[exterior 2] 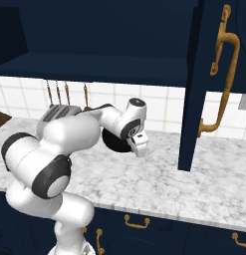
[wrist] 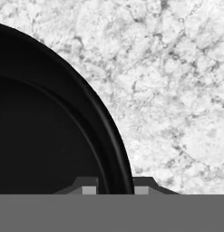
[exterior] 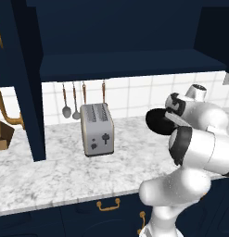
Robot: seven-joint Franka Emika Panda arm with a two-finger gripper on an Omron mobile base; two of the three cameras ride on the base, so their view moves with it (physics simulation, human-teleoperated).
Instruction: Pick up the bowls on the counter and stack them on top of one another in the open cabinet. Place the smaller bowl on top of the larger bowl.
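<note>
Hand point(wrist: 115, 189) astride black bowl point(wrist: 45, 127) rim, interior empty

You had one glossy black bowl point(wrist: 45, 136) upright on the white marble counter point(exterior: 51, 171), right of the toaster; the navy cabinet point(exterior: 125, 65) above stood open, its shelf dark

Black bowl point(wrist: 45, 122): cut off by left and bottom edges in hand view, rim running between the fingers point(wrist: 89, 190). Which bowl, cannot tell. In both base views the arm hides part of it point(exterior: 157, 121). Fingertips cut by the lower band.
</note>
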